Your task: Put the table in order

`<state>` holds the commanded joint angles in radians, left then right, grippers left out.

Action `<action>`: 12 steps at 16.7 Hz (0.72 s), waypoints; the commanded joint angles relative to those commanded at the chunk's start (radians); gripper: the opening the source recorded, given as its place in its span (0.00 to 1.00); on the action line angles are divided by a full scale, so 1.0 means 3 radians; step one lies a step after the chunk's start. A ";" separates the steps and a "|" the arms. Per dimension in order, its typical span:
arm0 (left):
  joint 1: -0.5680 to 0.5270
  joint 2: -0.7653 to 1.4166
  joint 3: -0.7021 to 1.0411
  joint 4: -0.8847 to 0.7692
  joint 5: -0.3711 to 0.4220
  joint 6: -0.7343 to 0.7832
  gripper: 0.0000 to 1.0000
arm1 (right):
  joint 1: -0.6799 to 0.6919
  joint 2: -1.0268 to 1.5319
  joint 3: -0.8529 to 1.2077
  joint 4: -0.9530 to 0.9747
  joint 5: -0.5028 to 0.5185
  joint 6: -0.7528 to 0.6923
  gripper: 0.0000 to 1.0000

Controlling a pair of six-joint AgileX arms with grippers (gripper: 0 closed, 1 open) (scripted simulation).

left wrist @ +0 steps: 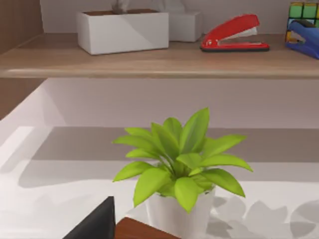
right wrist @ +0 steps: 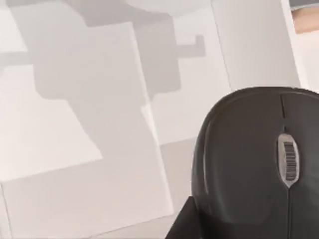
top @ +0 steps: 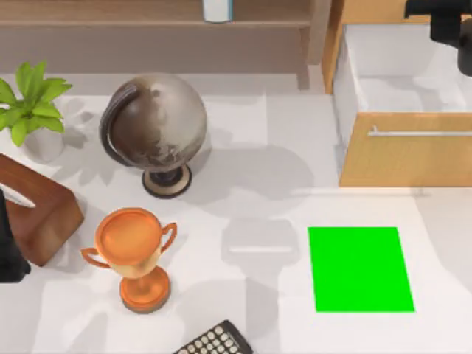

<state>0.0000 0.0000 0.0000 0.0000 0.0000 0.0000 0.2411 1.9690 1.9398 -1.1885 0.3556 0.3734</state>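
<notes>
The broad, smooth, matte white table [top: 243, 221] spans the top view; on it, left of a flat bright green rectangular mat [top: 360, 268], stands a glossy orange two-handled trophy [top: 135, 254] (upright); the right gripper [right wrist: 239, 219] hangs over the open light-wood drawer [top: 405, 151] behind the mat, beside a rounded black mouse [right wrist: 254, 159], jaw opening impossible to tell.

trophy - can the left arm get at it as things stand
Probably yes. The trophy stands upright on the table near the left arm at the left edge, with open space around it; the tissue box sits just beside.
</notes>
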 joint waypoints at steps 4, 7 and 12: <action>0.0000 0.0000 0.0000 0.0000 0.0000 0.0000 1.00 | 0.0274 -0.0529 -0.0377 0.0062 0.0122 0.0269 0.00; 0.0000 0.0000 0.0000 0.0000 0.0000 0.0000 1.00 | 0.0525 -0.0834 -0.0695 0.0191 0.0090 0.0423 0.00; 0.0000 0.0000 0.0000 0.0000 0.0000 0.0000 1.00 | 0.0883 -0.1129 -0.1262 0.0513 -0.0111 0.0582 0.00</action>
<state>0.0000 0.0000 0.0000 0.0000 0.0000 0.0000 0.5061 1.6303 1.5611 -1.0346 0.3224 0.5480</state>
